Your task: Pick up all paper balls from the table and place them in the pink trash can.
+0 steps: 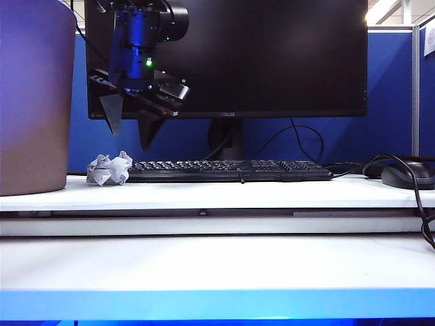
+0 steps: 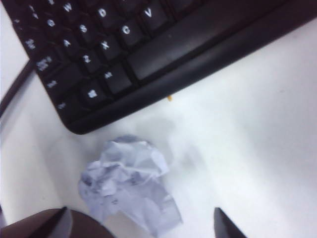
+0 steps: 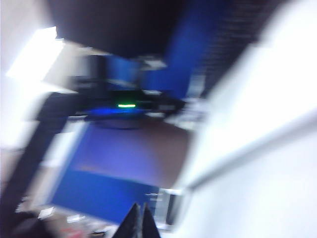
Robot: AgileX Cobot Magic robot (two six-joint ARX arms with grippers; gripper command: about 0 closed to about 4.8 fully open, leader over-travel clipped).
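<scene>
1. At the far left of the exterior view we see the tall, smooth, dusty pink trash can (image 1: pixel 34 102) standing on the white table (image 1: pixel 217 193).
2. Just right of it, at mid-height in the frame, one crumpled white paper ball (image 1: pixel 109 169) lies on the table, close to the left end of the flat black keyboard (image 1: pixel 228 170); whether they touch, we cannot tell.
3. Above the ball, upper left of centre, the left gripper (image 1: pixel 130 124) hangs with its two dark fingers spread wide and holding nothing; the left wrist view shows the ball (image 2: pixel 130 186) lying between the fingertips (image 2: pixel 59 215).
4. The right gripper (image 3: pixel 138 220) shows only in its own blurred wrist view, fingertips together and empty; it is absent from the exterior view.
5. Risks, as we judge them: a finger could catch the keyboard's edge on descent, or the light ball could be nudged aside or pinched loosely and dropped short of the can.
6. Writing: key letters such as W, D, C, V read on the keyboard; the logo on the black monitor (image 1: pixel 272 54) reads ASUS.
</scene>
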